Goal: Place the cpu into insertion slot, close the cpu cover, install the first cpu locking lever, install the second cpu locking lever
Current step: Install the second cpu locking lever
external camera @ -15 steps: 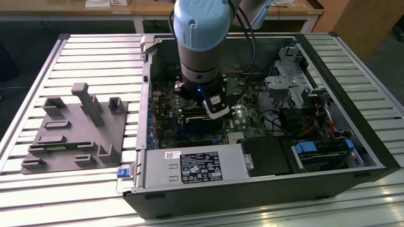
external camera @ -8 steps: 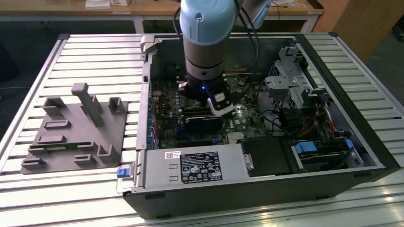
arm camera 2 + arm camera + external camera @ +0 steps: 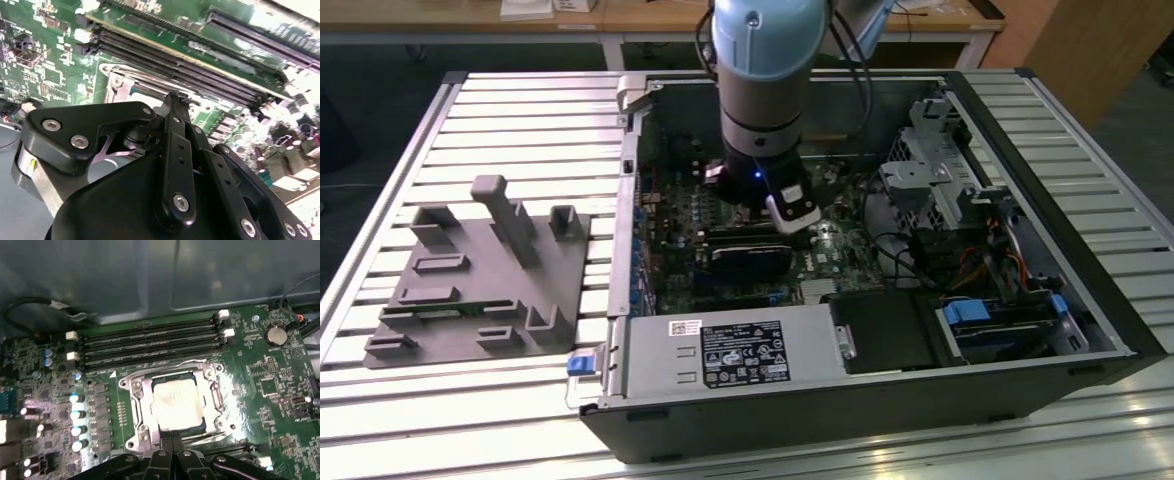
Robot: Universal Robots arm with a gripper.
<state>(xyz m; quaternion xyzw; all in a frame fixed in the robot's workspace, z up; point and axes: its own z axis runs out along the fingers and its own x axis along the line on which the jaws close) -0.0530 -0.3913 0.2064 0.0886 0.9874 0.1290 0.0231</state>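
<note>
Hand (image 3: 172,436) sits low at the edge of the insertion slot (image 3: 180,428), its 2 black fingers pressed together, nothing held as far as both wrist views show

In the exterior view the hand is at frame centre, deep inside the open computer case (image 3: 1067,330)

Cpu (image 3: 177,405) lies flat in the slot; the cpu cover (image 3: 136,399) looks down around it, the chip top showing through the window

Cannot tell if either locking lever is latched

Risks, as a judgement:
- fingertips are right at the cover's rim, so a push slightly off line could slide off the smooth metal and hit the green board (image 3: 280,390) or the small parts on it
- too much downward force on the frame could load the chip and the contacts under it
- a thin springy lever could slip off narrow closed fingers and snap back
- the memory slots (image 3: 150,342) run just beside the socket; a sideways drift would knock their white end clips
- the arm is close to the case walls and loose cables, so a snag is possible

Materials and shapes:
- cpu: flat square, matte pale silver top, glare on it
- cover: thin stamped shiny steel frame, screw heads at the corners
- board: glossy green, crowded, with a row of round silver-topped capacitors (image 3: 77,415)
- hand: matte black plastic links with silver bolts
- counter (image 3: 520,120): ribbed aluminium slats, with a grey blocky holder (image 3: 480,280) at the exterior view's left
</note>
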